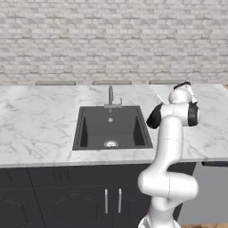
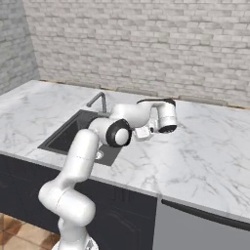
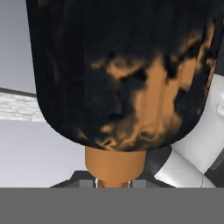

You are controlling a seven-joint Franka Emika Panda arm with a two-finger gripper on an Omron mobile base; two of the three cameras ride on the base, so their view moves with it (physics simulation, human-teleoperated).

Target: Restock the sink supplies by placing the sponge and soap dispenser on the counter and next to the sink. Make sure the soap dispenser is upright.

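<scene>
Left base view: the sink [image 1: 84, 129] sits recessed in the marble tabletop [image 1: 35, 120]; at its 3 o'clock the arm's hand hovers above the stone.

Right base view: the claw [image 2: 143, 133] hangs near the basin's right rim.

Hand view: the soap dispenser [image 3: 122, 74], black with orange blotches, is clamped in the closed claw, its orange nozzle toward 6 o'clock. It looks rigid, light and smooth, likely slippery; gripping the round body mid-height seems safest.

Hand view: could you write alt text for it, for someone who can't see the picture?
A squat black soap dispenser with orange blotches looms very close to the camera, its orange nozzle end pointing toward the bottom of the picture. Behind it lie pale counter and a strip of brick wall.
</scene>
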